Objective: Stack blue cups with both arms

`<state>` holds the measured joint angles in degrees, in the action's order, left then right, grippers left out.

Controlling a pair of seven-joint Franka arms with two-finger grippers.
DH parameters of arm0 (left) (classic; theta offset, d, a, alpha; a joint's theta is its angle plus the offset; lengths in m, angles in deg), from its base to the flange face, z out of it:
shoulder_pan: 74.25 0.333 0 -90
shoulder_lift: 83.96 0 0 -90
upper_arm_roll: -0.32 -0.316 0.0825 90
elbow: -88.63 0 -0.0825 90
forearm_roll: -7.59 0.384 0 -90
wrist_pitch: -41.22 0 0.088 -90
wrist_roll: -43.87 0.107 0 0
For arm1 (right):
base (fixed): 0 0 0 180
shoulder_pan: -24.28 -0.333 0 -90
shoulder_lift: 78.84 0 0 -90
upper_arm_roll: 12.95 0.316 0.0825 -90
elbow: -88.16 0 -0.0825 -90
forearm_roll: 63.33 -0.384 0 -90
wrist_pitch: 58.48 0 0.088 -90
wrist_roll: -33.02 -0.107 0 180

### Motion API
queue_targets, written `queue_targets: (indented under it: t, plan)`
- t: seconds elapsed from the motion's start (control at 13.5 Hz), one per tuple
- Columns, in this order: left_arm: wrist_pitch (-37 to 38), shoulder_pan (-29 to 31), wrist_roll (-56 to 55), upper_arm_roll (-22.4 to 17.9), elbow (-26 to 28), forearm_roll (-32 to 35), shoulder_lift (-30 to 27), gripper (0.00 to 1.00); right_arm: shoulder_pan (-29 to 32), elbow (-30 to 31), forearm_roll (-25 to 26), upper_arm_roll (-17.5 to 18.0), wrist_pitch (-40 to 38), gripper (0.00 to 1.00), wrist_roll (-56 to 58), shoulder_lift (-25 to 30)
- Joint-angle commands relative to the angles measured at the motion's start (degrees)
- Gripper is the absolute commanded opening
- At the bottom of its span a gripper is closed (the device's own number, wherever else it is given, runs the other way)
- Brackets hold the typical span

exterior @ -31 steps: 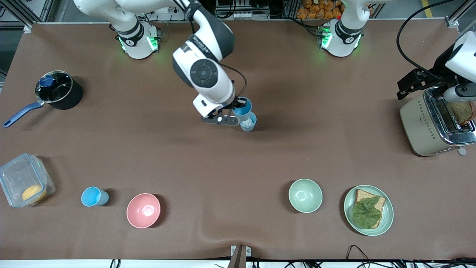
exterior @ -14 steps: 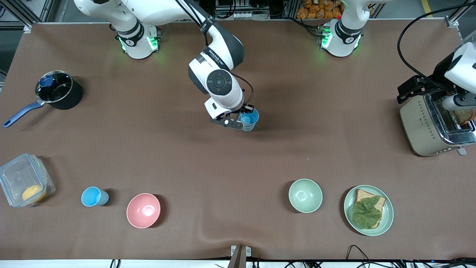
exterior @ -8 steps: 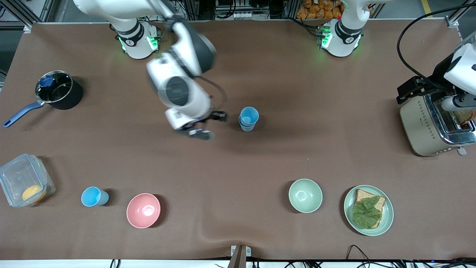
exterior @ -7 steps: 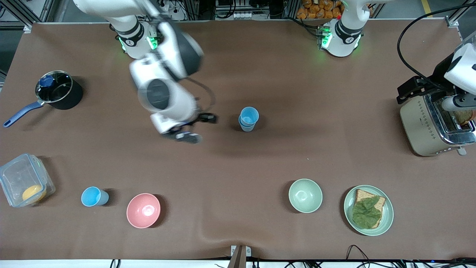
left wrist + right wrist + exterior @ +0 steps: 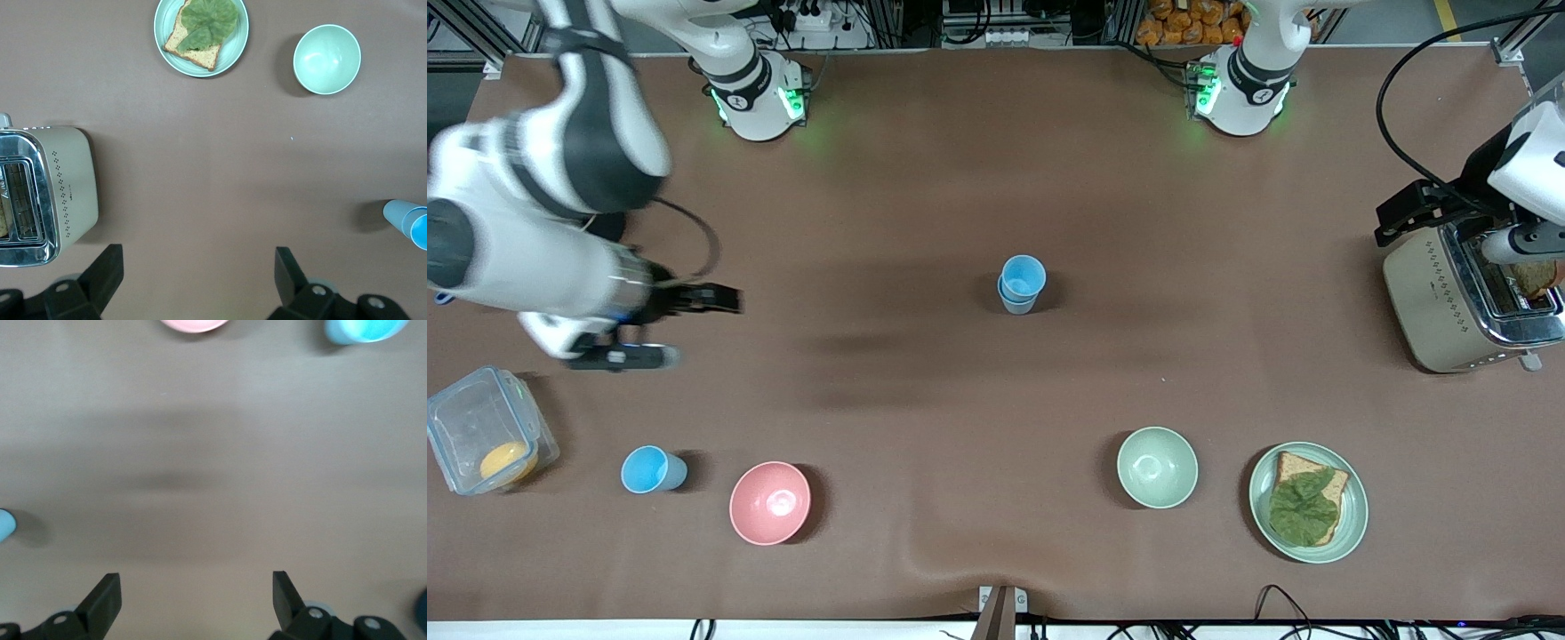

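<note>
Two blue cups [image 5: 1021,283] stand nested, one in the other, at the table's middle; they also show at the edge of the left wrist view [image 5: 408,222] and the right wrist view [image 5: 5,523]. A third blue cup [image 5: 649,469] stands alone near the front edge, beside the pink bowl [image 5: 770,502], and shows in the right wrist view [image 5: 363,328]. My right gripper [image 5: 694,329] is open and empty over bare table toward the right arm's end, jaws wide [image 5: 195,597]. My left gripper [image 5: 1400,213] waits open and empty above the toaster [image 5: 1463,298], jaws wide [image 5: 199,280].
A pale green bowl [image 5: 1157,467] and a plate with bread and lettuce [image 5: 1307,502] sit near the front edge. A clear box with an orange thing [image 5: 485,440] is at the right arm's end. A dark pot [image 5: 610,228] is mostly hidden under the right arm.
My right gripper set its cup into the other cup, let go, and swung away toward the right arm's end. The left arm has not moved.
</note>
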<state>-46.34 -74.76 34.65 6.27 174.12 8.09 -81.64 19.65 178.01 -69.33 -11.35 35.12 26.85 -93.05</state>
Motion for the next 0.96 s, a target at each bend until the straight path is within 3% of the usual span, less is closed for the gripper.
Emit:
queue_targets:
  t: [0.0, 0.15, 0.37, 0.89]
  plan:
    - [1.34, -0.18, 0.08, -0.15, -1.38, -0.24, 0.31, 1.00, 3.84, 2.96, 0.63, 1.38, -1.30, 1.00, 0.99, 5.84]
    - [1.34, -0.18, 0.08, -0.15, -1.38, -0.32, 0.31, 1.00, 4.28, 2.96, 0.98, 1.30, -3.50, 1.00, 1.51, 9.44]
    - [1.34, -0.27, 0.08, -0.15, -1.38, -0.59, 0.31, 1.00, 4.81, 2.87, 7.64, 1.47, -4.99, 1.00, 1.95, 13.58]
    - [1.34, -0.01, 0.08, -0.15, -1.38, -0.58, 0.31, 1.00, 5.86, 1.64, 4.69, 1.21, -7.38, 1.00, 8.10, 15.35]
